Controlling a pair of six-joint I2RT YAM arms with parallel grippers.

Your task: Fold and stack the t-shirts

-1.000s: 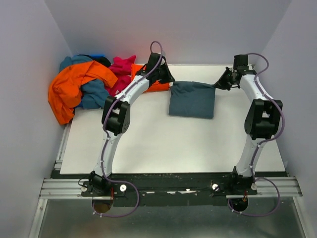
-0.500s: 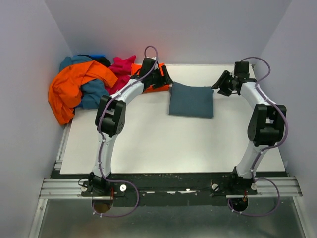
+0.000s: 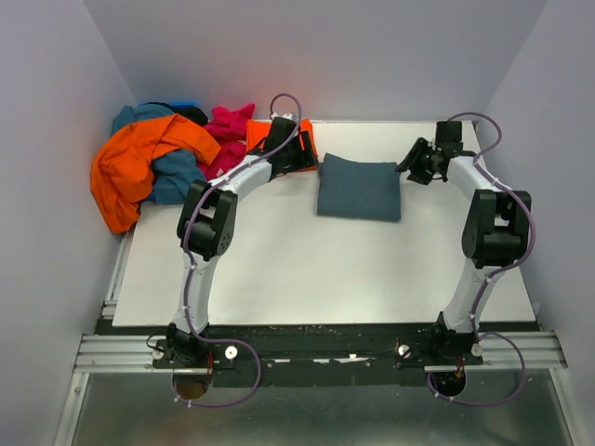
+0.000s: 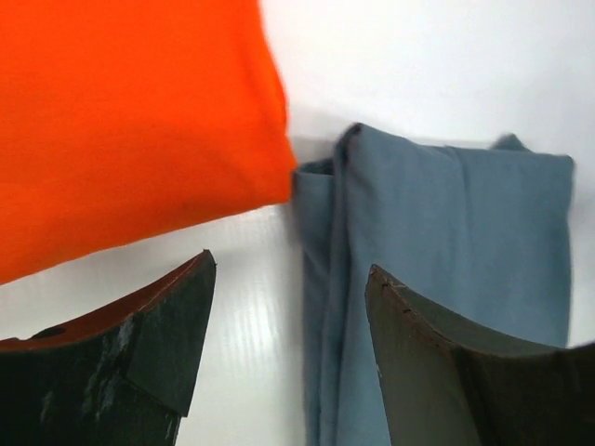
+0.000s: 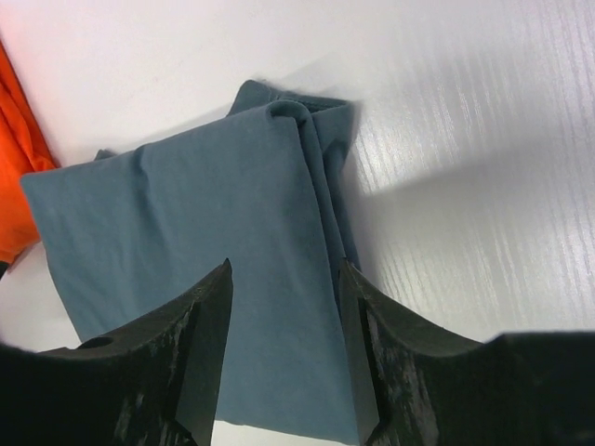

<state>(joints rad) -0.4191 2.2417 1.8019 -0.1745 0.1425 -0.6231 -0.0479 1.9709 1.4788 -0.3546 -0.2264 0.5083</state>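
Observation:
A slate blue-grey t-shirt [image 3: 360, 189] lies folded into a flat rectangle at the back middle of the white table. My left gripper [image 3: 304, 156] hovers open just off its left edge, over the gap between it and a folded orange-red t-shirt [image 3: 279, 137]. In the left wrist view the open left gripper [image 4: 290, 265] has the orange-red t-shirt [image 4: 130, 130] on its left and the blue-grey t-shirt [image 4: 446, 260] on its right. My right gripper [image 3: 410, 163] stands open above the right edge; in its wrist view the right gripper [image 5: 284, 265] holds nothing over the blue-grey t-shirt [image 5: 186, 214].
A loose heap sits at the back left corner: an orange t-shirt [image 3: 139, 163], a teal one [image 3: 178, 178], a magenta pink one [image 3: 228, 125] and a bit of blue [image 3: 186, 105]. Grey walls close in the white table [image 3: 307, 269] on three sides.
Both grippers have opened and let go of the blue-grey t-shirt's far corners. The shirt has settled flat. The left gripper has drawn slightly outward from it.

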